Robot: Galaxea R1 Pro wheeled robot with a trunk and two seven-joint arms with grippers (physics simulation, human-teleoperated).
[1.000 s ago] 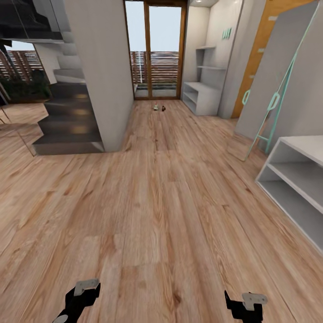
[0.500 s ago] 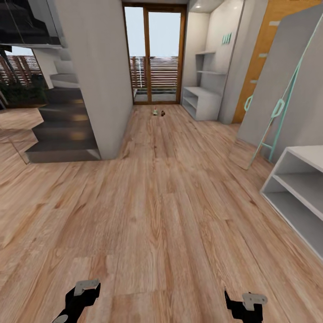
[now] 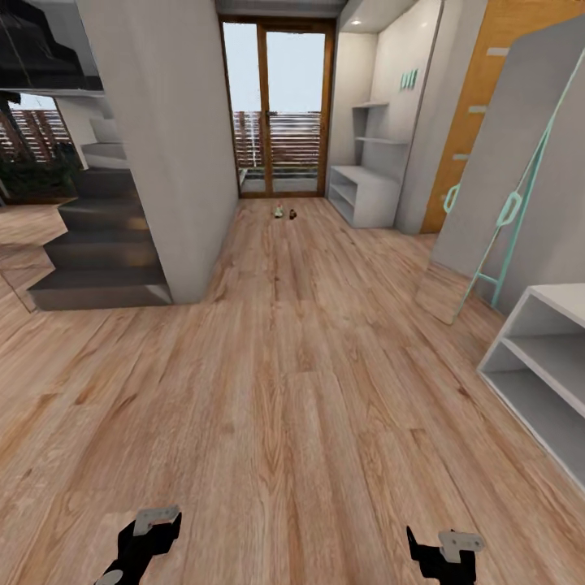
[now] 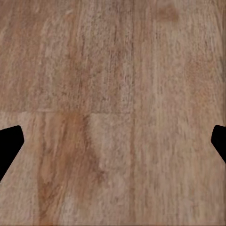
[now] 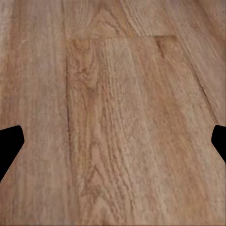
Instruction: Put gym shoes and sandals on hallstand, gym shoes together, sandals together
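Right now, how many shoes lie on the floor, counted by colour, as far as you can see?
Pale shoe: 1
Dark shoe: 1
Total: 2
Both lie on the floor before the glass door, too small to tell more.

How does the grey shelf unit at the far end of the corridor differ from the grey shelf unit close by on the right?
The far shelf unit shows whole; the near shelf unit is cut by the picture's edge. The far one has two staggered shelves on a back panel above its bench top; none are visible above the near one. Both are light grey, with low open shelves, and stand on the wood floor.
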